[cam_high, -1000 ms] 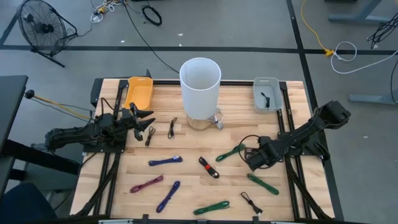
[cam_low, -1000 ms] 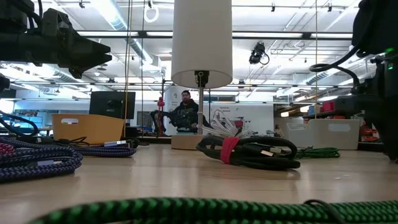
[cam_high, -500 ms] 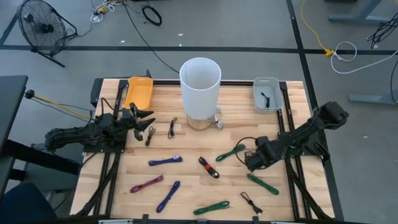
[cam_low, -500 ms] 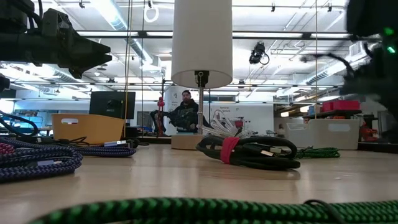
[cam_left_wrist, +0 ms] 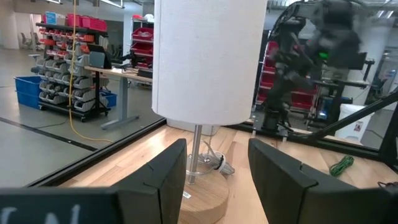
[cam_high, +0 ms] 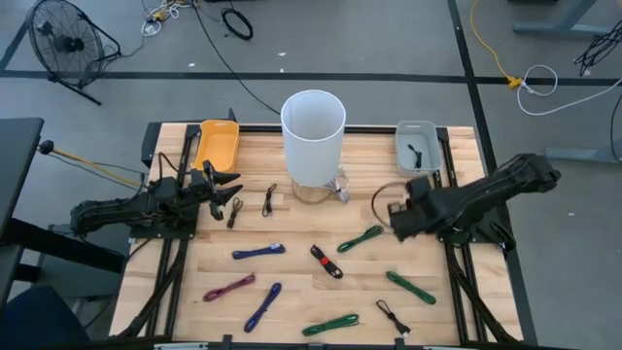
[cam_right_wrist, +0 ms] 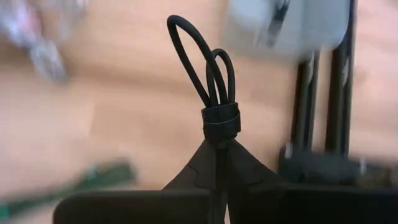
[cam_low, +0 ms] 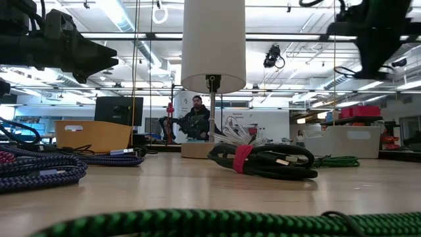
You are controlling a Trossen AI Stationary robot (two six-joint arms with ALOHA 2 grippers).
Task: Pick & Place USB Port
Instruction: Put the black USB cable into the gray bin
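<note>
A black cable bundle (cam_right_wrist: 211, 74), tied with a black band, sticks out beyond my right gripper (cam_right_wrist: 219, 155), which is shut on it above the table's right side. From above, the right gripper (cam_high: 397, 216) is short of the grey bin (cam_high: 416, 160) at the far right, and the bundle's loop (cam_high: 381, 199) shows beside it. That bin holds one small black cable (cam_high: 415, 152). My left gripper (cam_left_wrist: 214, 180) waits open at the table's left edge (cam_high: 228, 191), facing the white lamp (cam_left_wrist: 208, 59). My right gripper pinches the cable bundle between its two fingertips (cam_right_wrist: 205, 163), just behind the wrap band (cam_right_wrist: 221, 122). The fingers slant downward. The loops (cam_right_wrist: 198, 56) stick out past the fingertips, and the bundle is lifted clear of the table.
The white lamp (cam_high: 313, 126) stands at the far centre and a yellow bin (cam_high: 216, 144) at the far left. Several bundled cables lie on the wood: green (cam_high: 360, 237), black with a red tie (cam_high: 327, 262), blue (cam_high: 258, 252), purple (cam_high: 228, 288), green (cam_high: 410, 287).
My right gripper has risen from the table with the black cable bundle and gone toward the far edge and the grey bin, turning as it went. The bundle, which lay on the wood, now hangs clear of it.
</note>
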